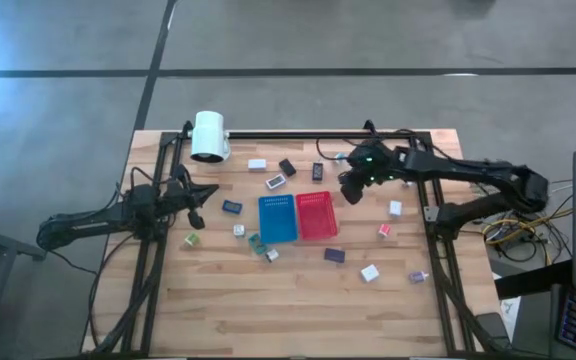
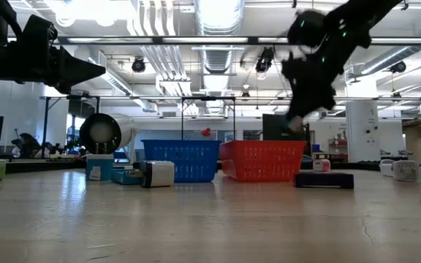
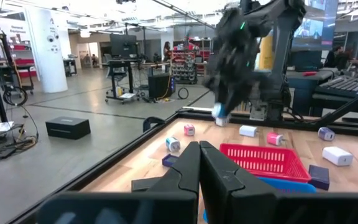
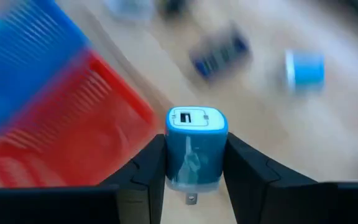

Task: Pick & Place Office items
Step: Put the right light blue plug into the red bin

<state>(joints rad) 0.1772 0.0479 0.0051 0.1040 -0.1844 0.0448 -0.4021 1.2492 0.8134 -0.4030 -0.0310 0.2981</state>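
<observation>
Now our right gripper (image 4: 191, 163) clamps the small light-blue plastic charger block (image 4: 196, 148) aloft just beside the red mesh tray (image 1: 316, 214), so we should centre over it before releasing.

The table top (image 1: 298, 300) is pale, matt wooden planking with visible seams, edged by a black metal frame (image 1: 298, 134). At its middle sit a blue perforated plastic tray (image 1: 277, 218) and, at its 3 o'clock, a red perforated plastic tray (image 1: 316, 214), both slightly shiny. The right gripper (image 4: 191, 167) has matt black plastic fingers around a small glossy light-blue plastic charger block (image 4: 196, 146) with a metal prong. The large white lamp head (image 1: 209, 136) at 11 o'clock looks smooth and satin.
</observation>
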